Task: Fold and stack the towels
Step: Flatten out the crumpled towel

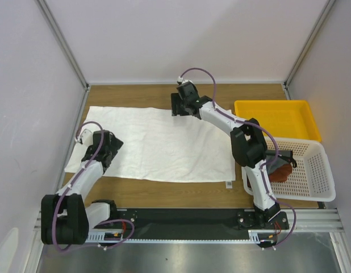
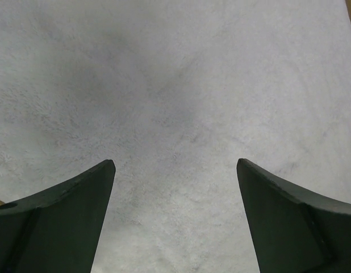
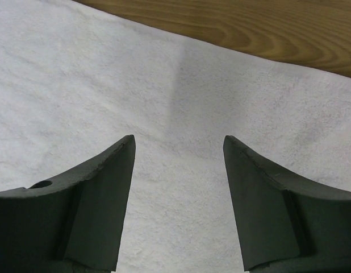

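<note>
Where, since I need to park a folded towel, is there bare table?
Two bare wood strips: one between the white towel and the back wall, one between the towel's near edge and the black rail. The right side is crowded by the yellow tray and basket.

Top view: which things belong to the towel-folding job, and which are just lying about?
Job:
- white towel, spread flat
- reddish-brown towel, bunched and partly hidden

Lying about:
- white perforated basket, holding the reddish-brown towel
- yellow tray, beside the basket on its far side
</note>
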Action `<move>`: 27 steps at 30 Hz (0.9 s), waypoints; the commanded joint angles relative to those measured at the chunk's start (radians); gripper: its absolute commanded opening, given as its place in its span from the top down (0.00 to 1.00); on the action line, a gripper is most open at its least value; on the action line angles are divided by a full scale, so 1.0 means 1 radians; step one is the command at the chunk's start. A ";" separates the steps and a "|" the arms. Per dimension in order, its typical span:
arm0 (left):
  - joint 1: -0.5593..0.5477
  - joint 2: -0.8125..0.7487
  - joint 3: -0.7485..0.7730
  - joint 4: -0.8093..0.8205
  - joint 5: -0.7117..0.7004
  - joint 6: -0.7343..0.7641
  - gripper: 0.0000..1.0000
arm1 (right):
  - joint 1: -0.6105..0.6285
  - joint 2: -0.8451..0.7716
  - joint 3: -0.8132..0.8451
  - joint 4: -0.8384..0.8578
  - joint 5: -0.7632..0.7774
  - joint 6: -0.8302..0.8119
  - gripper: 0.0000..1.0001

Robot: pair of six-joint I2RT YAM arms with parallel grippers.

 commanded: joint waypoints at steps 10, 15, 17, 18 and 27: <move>0.114 0.014 -0.104 0.026 0.037 -0.162 0.06 | -0.015 0.091 0.100 0.000 -0.039 0.045 0.32; 0.132 -0.084 -0.153 -0.017 0.013 -0.242 0.06 | -0.010 0.107 0.110 -0.003 -0.074 0.051 0.32; 0.145 -0.115 -0.184 -0.010 0.008 -0.254 0.07 | -0.007 0.103 0.101 -0.006 -0.076 0.050 0.32; 0.161 -0.136 -0.190 -0.010 0.006 -0.266 0.07 | -0.007 0.101 0.098 -0.008 -0.079 0.051 0.32; 0.318 -0.159 -0.241 -0.025 0.056 -0.296 0.09 | -0.013 0.011 -0.038 0.034 -0.088 0.062 0.31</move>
